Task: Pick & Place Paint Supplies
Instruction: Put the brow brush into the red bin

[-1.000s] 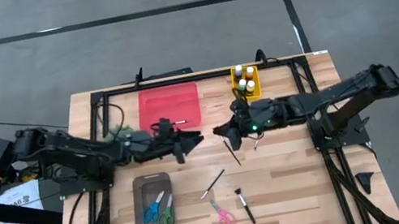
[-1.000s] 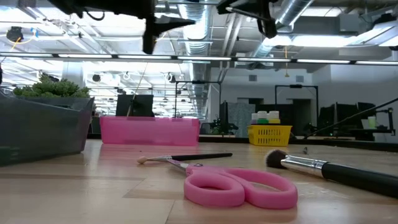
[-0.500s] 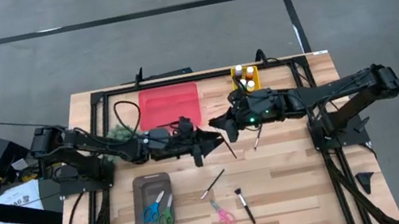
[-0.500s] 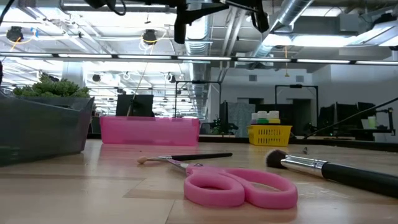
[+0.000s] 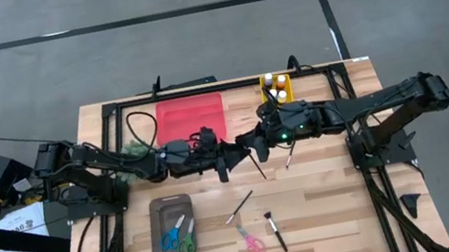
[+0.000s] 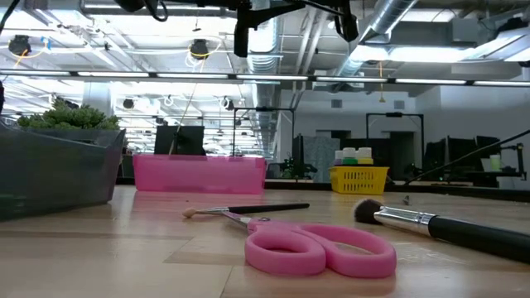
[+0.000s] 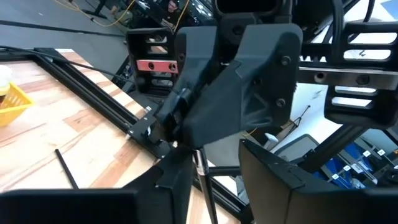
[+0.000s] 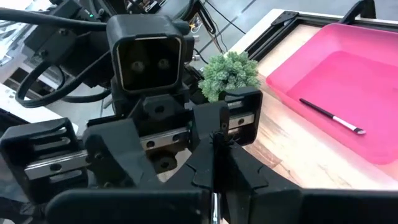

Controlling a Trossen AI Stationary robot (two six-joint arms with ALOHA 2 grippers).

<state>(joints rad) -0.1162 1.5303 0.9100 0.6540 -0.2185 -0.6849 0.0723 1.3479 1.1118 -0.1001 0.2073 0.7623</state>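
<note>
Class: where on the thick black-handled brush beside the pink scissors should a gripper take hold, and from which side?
Likely mid-handle on the brush, from straight above, closing across it: it lies flat, handle long and straight, head soft.

table (image 5: 341, 207) | pink tray (image 5: 191, 118) | grey tray (image 5: 173, 228) | yellow basket (image 5: 277, 91) | pink scissors (image 5: 250, 240)

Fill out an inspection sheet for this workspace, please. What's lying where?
Surface: wooden table, black rails along its edges.
Job's things: paint bottles in yellow basket; tray paintbrush in pink tray; thin brush and thick brush lying loose.
Clutter: pink scissors; grey bin holding scissors; green tuft.
Grippers: right gripper, fingers shut on held paintbrush, meets left gripper mid-table.
Cables: black loop beside the tray.
Surroundings: grey floor; a person partly seen.
</note>
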